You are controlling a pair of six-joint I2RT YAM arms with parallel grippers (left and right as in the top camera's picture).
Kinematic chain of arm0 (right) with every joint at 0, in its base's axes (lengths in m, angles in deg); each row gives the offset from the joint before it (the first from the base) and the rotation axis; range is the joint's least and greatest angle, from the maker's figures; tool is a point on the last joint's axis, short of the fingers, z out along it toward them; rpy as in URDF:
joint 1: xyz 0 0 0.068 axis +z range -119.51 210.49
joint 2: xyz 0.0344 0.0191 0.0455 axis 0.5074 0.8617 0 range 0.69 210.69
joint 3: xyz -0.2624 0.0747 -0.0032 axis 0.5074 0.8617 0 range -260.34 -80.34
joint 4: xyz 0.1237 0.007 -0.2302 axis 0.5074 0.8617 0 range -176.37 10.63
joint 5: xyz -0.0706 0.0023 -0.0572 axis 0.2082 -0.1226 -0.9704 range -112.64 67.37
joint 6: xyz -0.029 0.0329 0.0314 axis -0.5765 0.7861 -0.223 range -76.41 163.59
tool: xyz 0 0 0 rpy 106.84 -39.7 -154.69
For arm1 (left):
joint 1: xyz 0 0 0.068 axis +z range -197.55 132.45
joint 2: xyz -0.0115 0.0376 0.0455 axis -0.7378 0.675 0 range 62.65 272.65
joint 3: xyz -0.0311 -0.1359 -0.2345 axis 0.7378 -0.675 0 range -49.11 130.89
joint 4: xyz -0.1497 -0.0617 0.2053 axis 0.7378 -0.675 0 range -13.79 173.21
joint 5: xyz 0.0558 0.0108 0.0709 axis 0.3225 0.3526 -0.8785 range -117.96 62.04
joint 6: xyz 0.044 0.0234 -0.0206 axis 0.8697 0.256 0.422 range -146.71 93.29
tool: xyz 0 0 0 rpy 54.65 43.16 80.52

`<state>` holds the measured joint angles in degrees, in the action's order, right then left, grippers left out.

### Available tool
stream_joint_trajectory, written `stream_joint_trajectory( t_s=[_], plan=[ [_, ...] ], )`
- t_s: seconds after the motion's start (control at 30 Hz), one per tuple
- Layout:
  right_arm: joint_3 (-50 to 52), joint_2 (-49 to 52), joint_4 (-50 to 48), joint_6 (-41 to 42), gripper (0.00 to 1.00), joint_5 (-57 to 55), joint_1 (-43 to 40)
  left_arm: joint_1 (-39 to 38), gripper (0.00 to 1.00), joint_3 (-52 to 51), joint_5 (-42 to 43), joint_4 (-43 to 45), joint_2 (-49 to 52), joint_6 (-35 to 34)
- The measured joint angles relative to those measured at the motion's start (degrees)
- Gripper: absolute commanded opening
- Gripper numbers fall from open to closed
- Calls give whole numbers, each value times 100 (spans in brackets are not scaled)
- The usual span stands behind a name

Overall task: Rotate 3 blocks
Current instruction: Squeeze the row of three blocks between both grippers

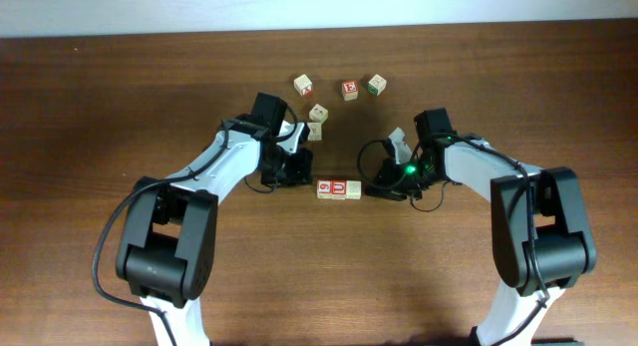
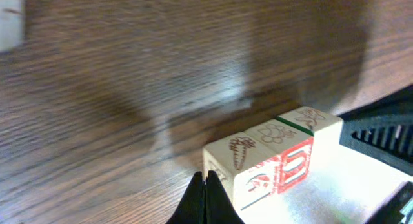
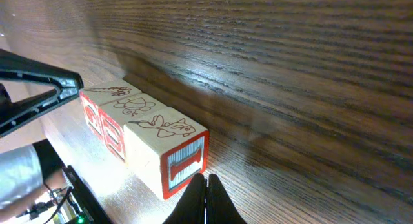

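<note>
The left gripper [image 2: 206,193] has its fingers pressed together, pinching nothing, its tip low at the left end of the row of three blocks [image 1: 339,189]. The blocks sit edge to edge in the middle of the table [image 1: 319,276], between the two arms. The right gripper [image 3: 206,197] is also closed and empty, just off the row's right end.

I'd say the step of pressing the row together is in hand, with closed tips set at opposite ends. The next move calls for gentle opposing pushes so the row is squeezed together and stays straight.

The overhead shows red-printed tops and five spare blocks [image 1: 349,89] farther back. The wrist cameras show line drawings on other faces. Whether either tip touches wood I can't quite tell.
</note>
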<state>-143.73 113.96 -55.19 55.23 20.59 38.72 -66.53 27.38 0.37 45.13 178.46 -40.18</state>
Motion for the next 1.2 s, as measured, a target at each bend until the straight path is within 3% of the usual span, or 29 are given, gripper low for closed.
stream_joint_trajectory(
  t_s=[1.2],
  plan=[
    [0,0,-87,210,4,-24,48,37,0,-315,579,363,4,48]
  ],
)
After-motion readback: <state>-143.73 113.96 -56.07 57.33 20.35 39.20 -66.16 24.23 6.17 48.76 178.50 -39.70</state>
